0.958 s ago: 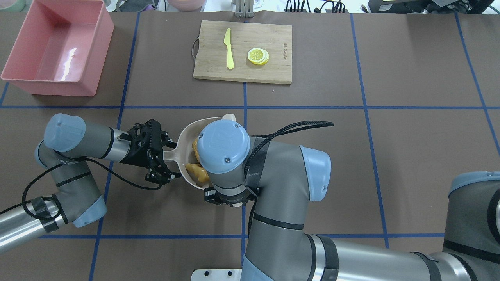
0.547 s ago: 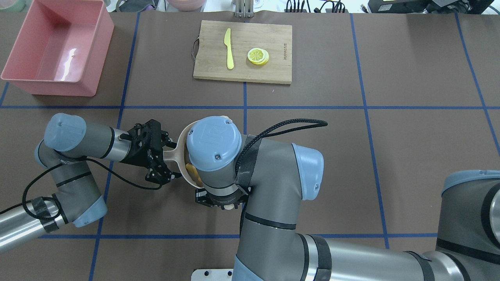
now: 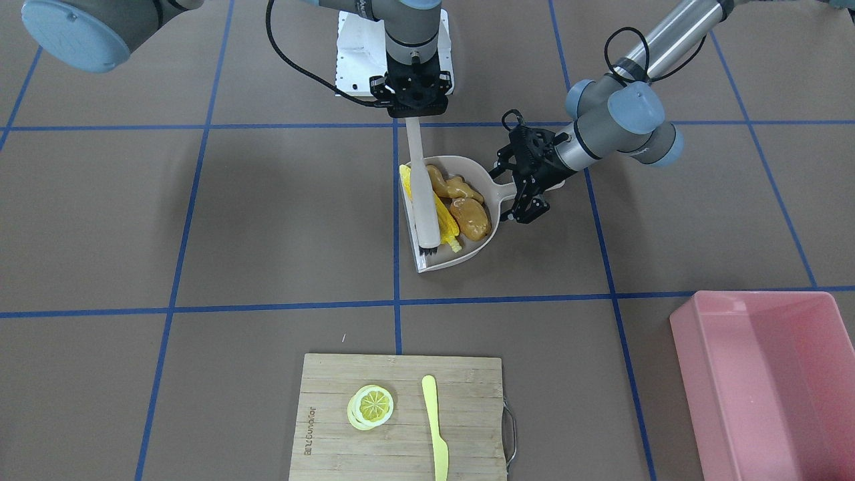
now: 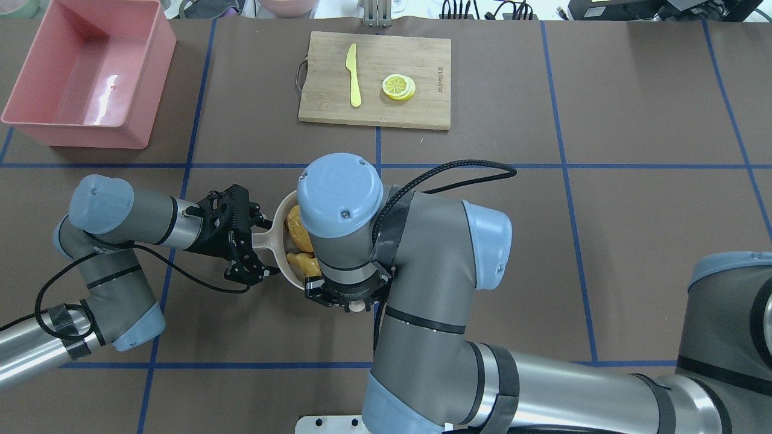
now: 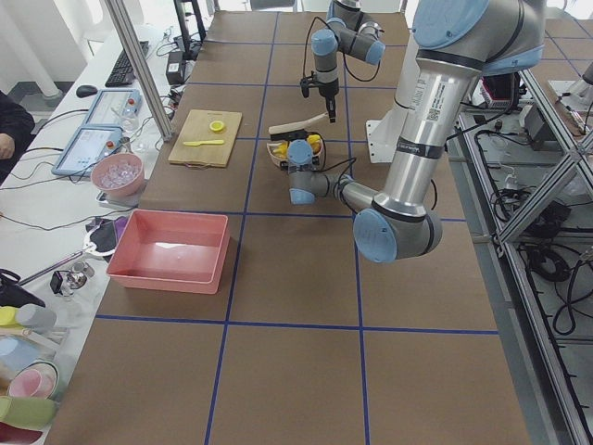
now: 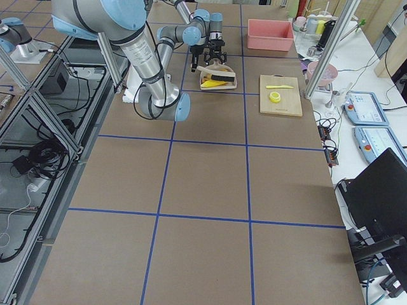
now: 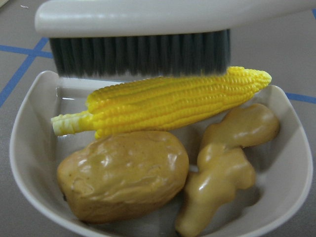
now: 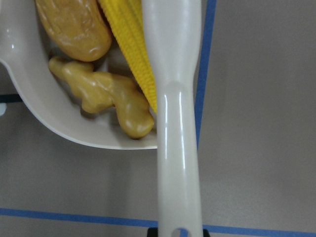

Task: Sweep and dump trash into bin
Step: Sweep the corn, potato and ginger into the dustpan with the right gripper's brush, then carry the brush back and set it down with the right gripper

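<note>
The beige dustpan (image 3: pixel 461 257) lies on the table at mid-table. In it lie the yellow corn cob (image 7: pixel 168 101), the brown potato (image 7: pixel 123 173) and the knobbly ginger root (image 7: pixel 222 168). My left gripper (image 3: pixel 511 189) is open around the dustpan's handle. My right gripper (image 3: pixel 413 113) is shut on the handle of a beige brush (image 3: pixel 424 200), whose dark bristles hover at the pan's open mouth above the corn. In the overhead view my right wrist hides most of the pan (image 4: pixel 280 241). The pink bin (image 4: pixel 84 72) stands empty at the far left corner.
A wooden cutting board (image 4: pixel 374 78) with a yellow knife (image 4: pixel 353 75) and lemon slices (image 4: pixel 398 86) lies at the far middle. Brown table with blue tape lines between the pan and the bin (image 3: pixel 768 381).
My right wrist rose a little, brush still in grip. The potato now shows in the pan. The left arm and dustpan have not moved.
</note>
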Robot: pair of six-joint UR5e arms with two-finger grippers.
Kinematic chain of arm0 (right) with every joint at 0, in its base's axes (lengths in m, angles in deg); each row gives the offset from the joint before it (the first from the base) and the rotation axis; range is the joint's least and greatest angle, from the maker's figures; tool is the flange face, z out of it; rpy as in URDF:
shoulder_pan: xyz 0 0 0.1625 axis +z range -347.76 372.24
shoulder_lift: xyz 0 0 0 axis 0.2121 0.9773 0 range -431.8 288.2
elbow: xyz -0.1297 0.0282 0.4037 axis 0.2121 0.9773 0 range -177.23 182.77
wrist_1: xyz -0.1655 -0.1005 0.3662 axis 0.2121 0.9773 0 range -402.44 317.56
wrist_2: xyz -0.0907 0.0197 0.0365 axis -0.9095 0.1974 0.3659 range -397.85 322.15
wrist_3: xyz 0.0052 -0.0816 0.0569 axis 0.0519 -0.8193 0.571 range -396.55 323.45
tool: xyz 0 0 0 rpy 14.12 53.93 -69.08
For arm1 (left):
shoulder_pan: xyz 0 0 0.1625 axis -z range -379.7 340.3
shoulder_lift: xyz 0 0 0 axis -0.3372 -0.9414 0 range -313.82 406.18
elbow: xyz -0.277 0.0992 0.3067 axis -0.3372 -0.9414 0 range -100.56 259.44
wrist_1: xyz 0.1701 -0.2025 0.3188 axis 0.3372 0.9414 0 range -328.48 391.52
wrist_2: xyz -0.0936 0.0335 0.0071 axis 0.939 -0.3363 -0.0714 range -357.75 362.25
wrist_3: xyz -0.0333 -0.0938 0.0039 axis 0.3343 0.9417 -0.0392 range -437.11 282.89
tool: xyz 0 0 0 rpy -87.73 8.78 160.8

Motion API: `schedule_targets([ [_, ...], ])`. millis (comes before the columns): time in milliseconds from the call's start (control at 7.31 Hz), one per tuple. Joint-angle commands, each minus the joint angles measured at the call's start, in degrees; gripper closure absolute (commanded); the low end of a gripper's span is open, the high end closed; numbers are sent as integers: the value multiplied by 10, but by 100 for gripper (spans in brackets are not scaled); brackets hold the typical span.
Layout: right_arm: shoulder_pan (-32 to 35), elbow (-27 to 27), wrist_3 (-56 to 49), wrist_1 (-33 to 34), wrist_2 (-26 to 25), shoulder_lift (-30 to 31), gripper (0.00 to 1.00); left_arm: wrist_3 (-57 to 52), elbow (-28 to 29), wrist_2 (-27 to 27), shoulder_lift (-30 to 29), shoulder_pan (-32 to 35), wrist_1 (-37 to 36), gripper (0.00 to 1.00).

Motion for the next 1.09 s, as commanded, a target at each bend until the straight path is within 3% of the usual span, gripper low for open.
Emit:
schedule_targets([
  [0,44,-43,-63,64,9,10,100,0,-1,0,0,0,0,3],
  [137,69,-75,-99,91,11,33,100,0,-2,0,0,0,0,3],
  [547,185,-186,-204,75,33,223,100,0,-2,2,0,0,1,3],
  [684,235,-187,-227,28,70,290,100,-1,-1,2,0,-1,1,4],
  [958,292,-185,-230,-130,124,447,100,0,-4,2,0,-1,2,27],
])
